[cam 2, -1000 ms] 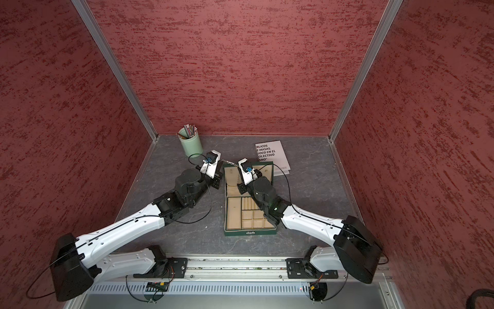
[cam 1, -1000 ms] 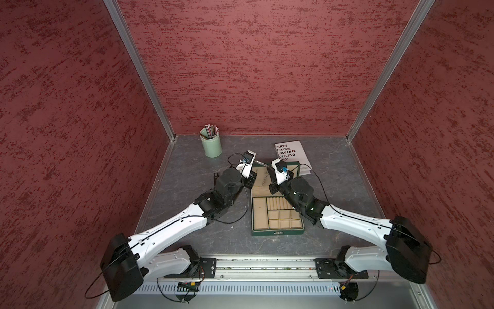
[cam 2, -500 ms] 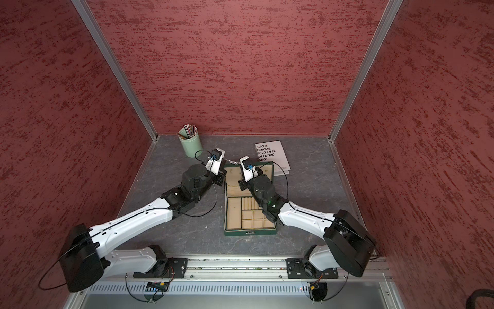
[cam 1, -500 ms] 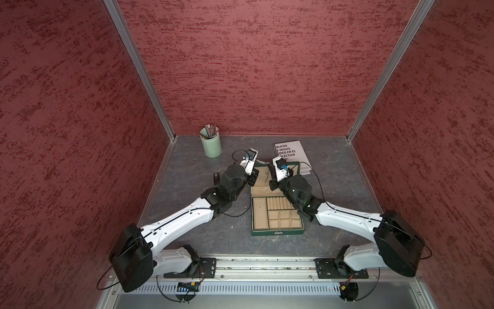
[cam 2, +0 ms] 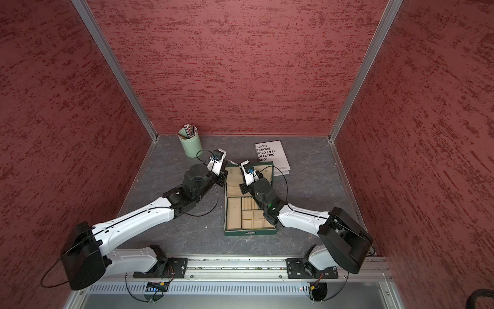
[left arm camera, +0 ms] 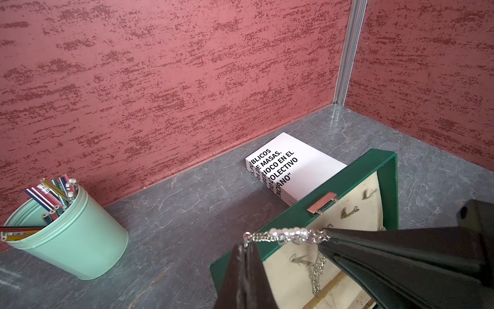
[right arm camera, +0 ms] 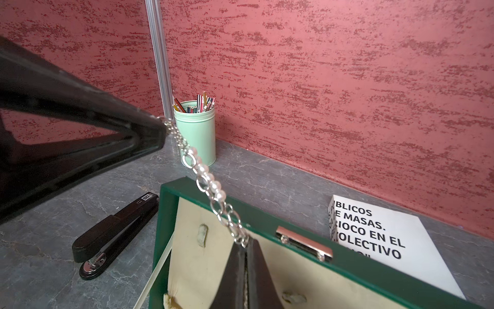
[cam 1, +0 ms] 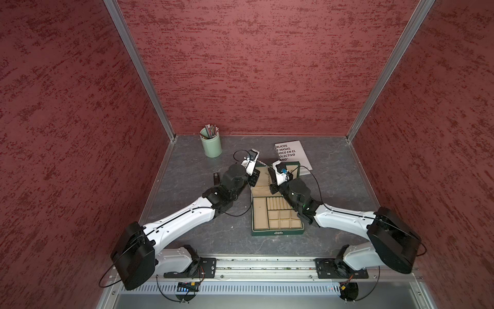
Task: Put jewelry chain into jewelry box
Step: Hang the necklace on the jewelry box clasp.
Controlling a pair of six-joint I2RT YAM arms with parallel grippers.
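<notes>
Mottled red walls (cam 1: 254,67), aluminium corner posts (cam 1: 139,69), grey veined tabletop (cam 1: 336,171)

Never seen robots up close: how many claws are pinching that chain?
2. The left gripper pinches the chain near a corner of the open box lid; the right gripper pinches it beside the clasp. Both are in plain view.

Green jewelry box (cam 1: 264,233), apparently beige lining (left arm camera: 288,278), silvery jewelry chain (left arm camera: 288,235)
</notes>
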